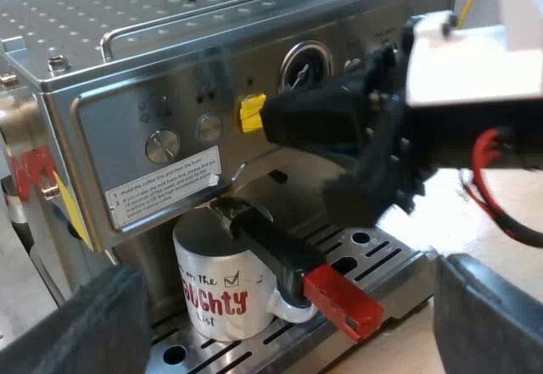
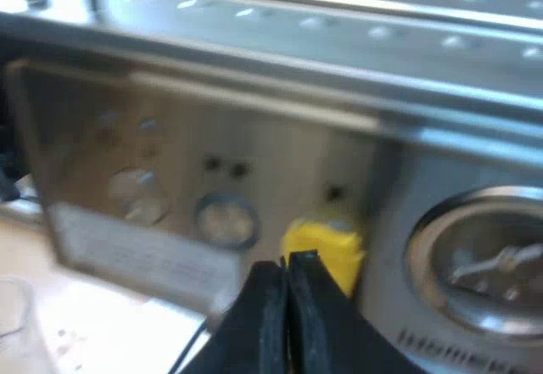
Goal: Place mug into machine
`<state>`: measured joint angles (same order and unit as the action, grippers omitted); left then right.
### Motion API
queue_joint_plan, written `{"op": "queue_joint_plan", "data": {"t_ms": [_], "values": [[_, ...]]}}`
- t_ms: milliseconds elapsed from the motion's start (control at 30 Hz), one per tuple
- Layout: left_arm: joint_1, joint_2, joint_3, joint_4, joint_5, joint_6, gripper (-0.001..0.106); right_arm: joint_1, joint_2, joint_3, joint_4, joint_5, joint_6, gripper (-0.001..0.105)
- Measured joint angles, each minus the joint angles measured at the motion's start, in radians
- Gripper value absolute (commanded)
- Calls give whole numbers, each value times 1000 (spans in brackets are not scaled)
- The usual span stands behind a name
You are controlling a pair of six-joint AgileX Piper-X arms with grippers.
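Mug [image 1: 212, 289] sits beneath holder [image 1: 273, 248]; right tool [image 2: 287, 264], pinched closed, at yellow button [image 2: 333, 240]

A white mug [image 1: 212, 285] with red and black lettering stands upright on the slotted drip tray [image 1: 373, 255] of the steel espresso machine [image 1: 127, 77], under its brew head, handle turned outward.

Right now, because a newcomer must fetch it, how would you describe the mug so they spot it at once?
Find the espresso machine. On its drip tray, under the holder whose dark handle ends in red, stands the mug. Its white body with red lettering sets it apart from the steel around it.
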<state>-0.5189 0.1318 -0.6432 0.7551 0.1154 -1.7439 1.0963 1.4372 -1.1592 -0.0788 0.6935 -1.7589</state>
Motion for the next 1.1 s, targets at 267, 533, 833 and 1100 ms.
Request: {"op": "queue_joint_plan", "data": {"t_ms": [267,533,833,1100], "values": [[0,0,0,0,0,0,71,-38,28,-23,8,6,0,0],[0,0,0,0,0,0,71,-54,33,-28,14,9,0,0],[0,0,0,0,0,0,71,-49,23,-35,49,-1,0,0],[0,0,0,0,0,0,71,-9,-15,-40,163,33,0,19]]}}
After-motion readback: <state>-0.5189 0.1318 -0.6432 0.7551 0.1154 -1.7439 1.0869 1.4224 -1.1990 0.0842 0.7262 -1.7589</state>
